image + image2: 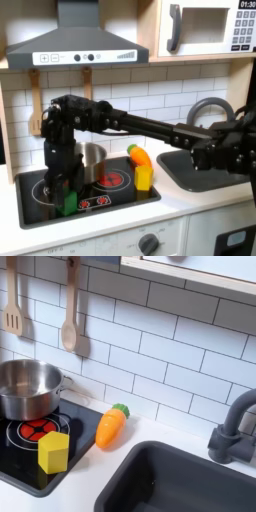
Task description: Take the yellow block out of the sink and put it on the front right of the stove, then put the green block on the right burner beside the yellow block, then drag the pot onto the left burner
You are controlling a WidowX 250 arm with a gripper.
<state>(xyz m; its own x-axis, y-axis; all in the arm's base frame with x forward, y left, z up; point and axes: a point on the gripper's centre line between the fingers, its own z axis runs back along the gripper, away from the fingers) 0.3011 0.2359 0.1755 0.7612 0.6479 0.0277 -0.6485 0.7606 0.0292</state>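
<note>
In the first exterior view, the black arm reached across from the first exterior view's right, and its gripper [68, 196] hung low over the front left of the stove [40, 209]. The green block [69, 203] sat right at the gripper's tip on the black cooktop, but whether the fingers were clenched on it or loose could not be told. The pot [90, 160] stood behind the arm, toward the back of the stove. The right burner [112, 181] lay uncovered, and the yellow block [144, 178] stood upright at the stove's right edge, with the orange carrot toy [139, 156] just behind it. The sink [198, 172] lay to the first exterior view's right. In the second exterior view, the pot [26, 389] rested at the back of the stove [78, 442], partly over a red burner [34, 430]. The yellow block [53, 452] stood on the front corner of the cooktop, apart from the pot. The orange carrot toy [110, 427] lay on the counter just beside the stove, between it and the sink [150, 460].
</note>
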